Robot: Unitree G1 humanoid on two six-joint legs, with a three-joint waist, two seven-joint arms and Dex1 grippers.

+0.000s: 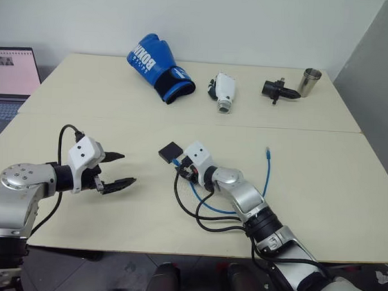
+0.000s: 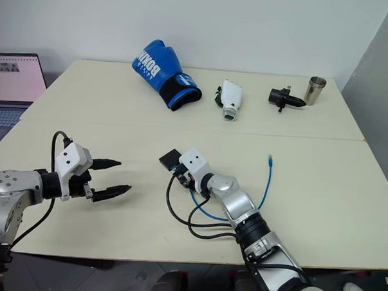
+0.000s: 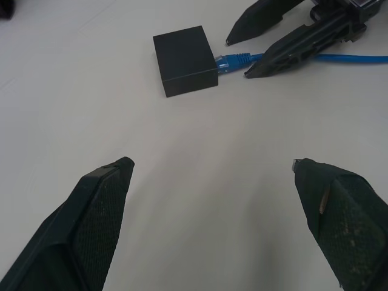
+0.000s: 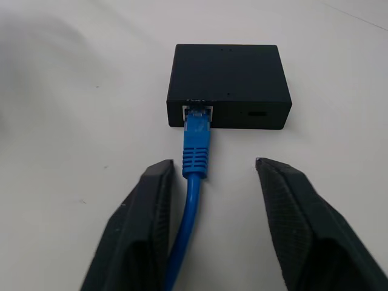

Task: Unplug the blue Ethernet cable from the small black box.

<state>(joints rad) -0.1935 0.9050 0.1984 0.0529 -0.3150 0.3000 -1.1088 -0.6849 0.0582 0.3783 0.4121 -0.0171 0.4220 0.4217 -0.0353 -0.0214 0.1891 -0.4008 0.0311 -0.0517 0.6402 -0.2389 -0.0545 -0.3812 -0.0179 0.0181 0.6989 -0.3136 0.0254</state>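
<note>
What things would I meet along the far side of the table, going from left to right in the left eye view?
Blue boxing glove → white gadget → black cylindrical gadget → metal cup.

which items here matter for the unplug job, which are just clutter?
Job:
blue Ethernet cable, plugged into the box
small black box
right gripper, jaws either side of the cable
left gripper, jaws open, apart from both

Clutter:
blue boxing glove
white device
black gadget
metal cup
laptop
</note>
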